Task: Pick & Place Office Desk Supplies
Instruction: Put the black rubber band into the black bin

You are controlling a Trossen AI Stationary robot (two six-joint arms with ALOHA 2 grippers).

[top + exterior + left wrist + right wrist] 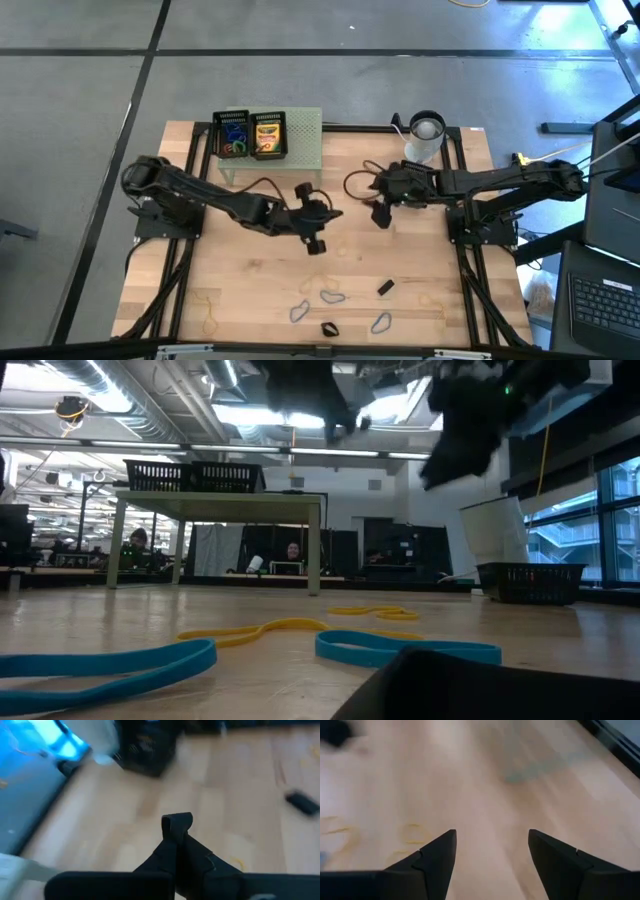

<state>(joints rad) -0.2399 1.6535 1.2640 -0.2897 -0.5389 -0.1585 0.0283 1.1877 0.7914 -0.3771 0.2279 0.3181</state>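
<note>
My left gripper [316, 240] hangs above the middle of the table, shut, with a small black clip [177, 821] at its fingertips. My right gripper [381, 216] hangs open and empty above bare wood right of centre; its wrist view [491, 851] shows nothing between the fingers. One yellow-green crayon box [268, 135] and coloured loops [234, 138] lie in black baskets on the pale green stand. Blue rubber bands [332, 296], two more black clips [385, 287] and tan rubber bands [210, 321] lie flat on the table near its near edge. My left gripper pinches the small black clip [178, 826] between its two fingertips; the clip sticks out past the fingers' free ends. The clip is lifted clear of the table. Which part of the clip the fingers are on does not show.
The pale green perforated stand [305, 150] stands at the far edge, left of centre. A white cup [425, 136] with a black rim stands at the far right. A cable [357, 180] loops by the right arm. Bare wood lies between the two grippers and the near items.
</note>
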